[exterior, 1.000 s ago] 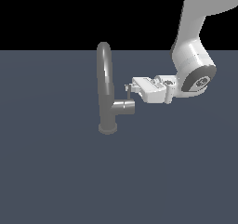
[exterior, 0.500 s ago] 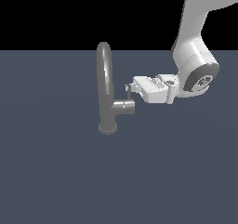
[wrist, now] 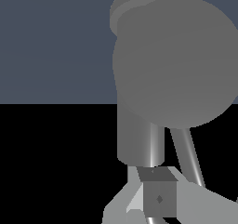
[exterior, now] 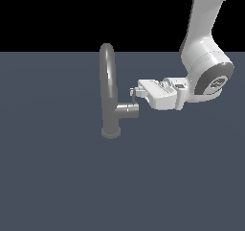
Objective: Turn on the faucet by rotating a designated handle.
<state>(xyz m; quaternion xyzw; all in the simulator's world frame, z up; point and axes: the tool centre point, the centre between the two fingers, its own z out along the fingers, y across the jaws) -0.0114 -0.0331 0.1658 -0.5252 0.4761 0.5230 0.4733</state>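
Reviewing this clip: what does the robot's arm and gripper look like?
The arm is glossy white with rounded, tubular links. Its wrist joint carries a dark grey circular cap with a small pale marking. The gripper is a boxy white and light-grey block with short fingers; in the wrist view a finger pad looks grey and square. No cables are visible.

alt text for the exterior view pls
A white robot arm reaches in from the exterior view's right, its pincer at the thin handle atop the side cylinder of a tall grey gooseneck faucet standing on a dark blue-grey surface.
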